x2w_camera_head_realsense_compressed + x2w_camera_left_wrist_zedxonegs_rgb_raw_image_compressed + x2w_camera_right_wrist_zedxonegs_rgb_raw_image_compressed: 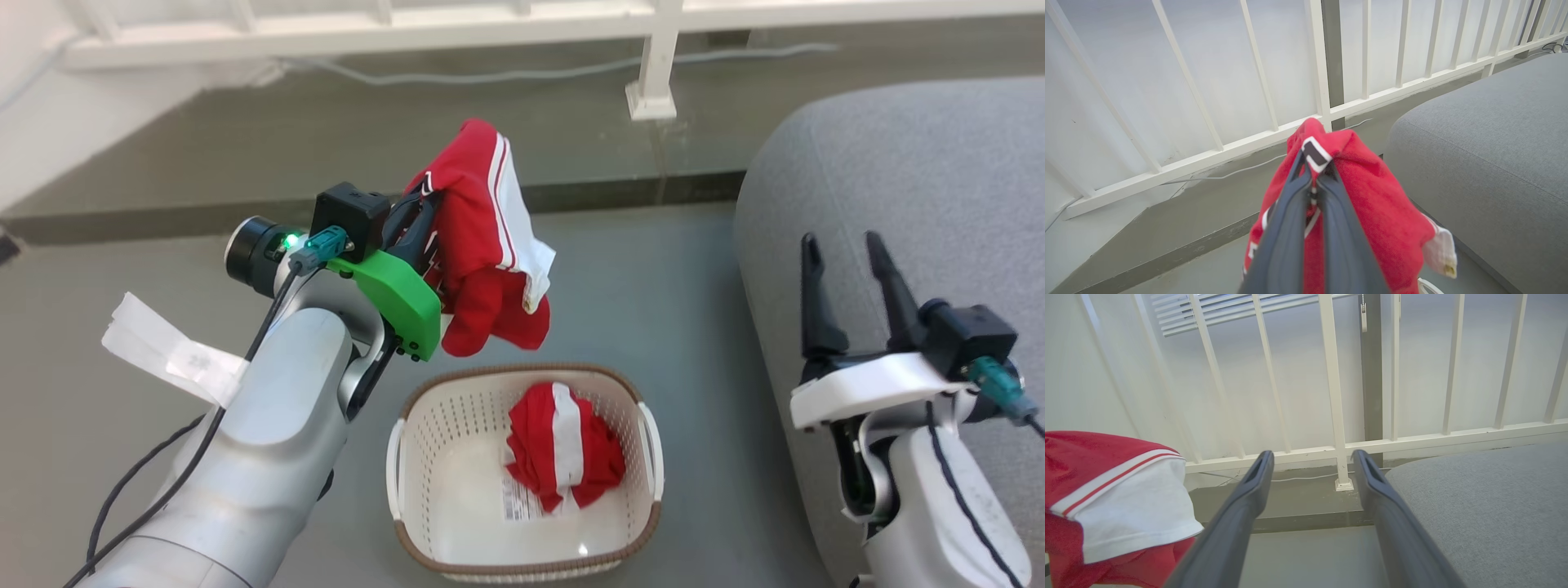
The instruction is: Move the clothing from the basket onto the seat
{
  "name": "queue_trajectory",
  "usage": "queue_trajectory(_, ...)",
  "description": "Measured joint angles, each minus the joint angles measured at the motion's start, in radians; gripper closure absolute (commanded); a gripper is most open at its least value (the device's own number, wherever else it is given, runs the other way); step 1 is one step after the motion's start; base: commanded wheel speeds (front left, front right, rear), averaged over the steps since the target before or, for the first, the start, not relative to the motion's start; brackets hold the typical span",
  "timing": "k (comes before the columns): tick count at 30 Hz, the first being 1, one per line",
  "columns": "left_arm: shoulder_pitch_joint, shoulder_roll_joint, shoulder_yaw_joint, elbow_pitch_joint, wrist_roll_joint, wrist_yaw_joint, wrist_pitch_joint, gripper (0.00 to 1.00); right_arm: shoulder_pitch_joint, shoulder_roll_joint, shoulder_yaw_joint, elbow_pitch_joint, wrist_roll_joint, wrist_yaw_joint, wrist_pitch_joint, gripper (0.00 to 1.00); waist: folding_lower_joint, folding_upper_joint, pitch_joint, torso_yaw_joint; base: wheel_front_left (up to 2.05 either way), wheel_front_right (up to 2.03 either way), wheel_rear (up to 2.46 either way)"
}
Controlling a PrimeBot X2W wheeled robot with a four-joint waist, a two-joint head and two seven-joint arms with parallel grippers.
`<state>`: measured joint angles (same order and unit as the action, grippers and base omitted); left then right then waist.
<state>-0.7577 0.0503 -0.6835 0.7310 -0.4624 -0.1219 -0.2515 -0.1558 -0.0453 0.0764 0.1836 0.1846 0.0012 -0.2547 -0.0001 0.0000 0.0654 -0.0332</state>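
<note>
Left gripper (1314, 175), centre-left in the head view, is clamped tight on the red jersey (478, 245) above the basket (457, 416) at bottom centre, where the white-striped red piece (563, 445) lies. Right gripper (841, 241), fingers spread and empty, sits lower right over the grey seat (939, 163).

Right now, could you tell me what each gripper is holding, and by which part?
Left gripper pinches the red garment by a bunched fold; right gripper is open, empty.
</note>
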Motion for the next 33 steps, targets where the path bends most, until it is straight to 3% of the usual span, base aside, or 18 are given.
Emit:
queue_trajectory(9, 0.0, -0.004, -0.005, -0.007, -0.009, 0.0, 0.004, 1.0, 0.01, -0.001, 0.119, 0.032, 0.0, 0.043, 0.0, 0.0, 0.0, 0.0, -0.086, 0.0, 0.0, 0.0, 0.0)
queue_trajectory(24, 0.0, -0.012, -0.055, -0.029, -0.017, 0.0, 0.031, 1.0, 0.002, -0.007, 0.386, 0.126, 0.01, 0.095, 0.0, 0.0, 0.0, 0.0, -0.111, -0.005, 0.0, 0.0, 0.0)
queue_trajectory(33, 0.0, -0.016, -0.099, -0.041, -0.026, 0.0, 0.05, 1.0, -0.048, -0.011, 0.504, 0.168, 0.03, 0.104, 0.0, 0.0, 0.0, 0.0, -0.12, -0.004, 0.0, 0.0, 0.0)
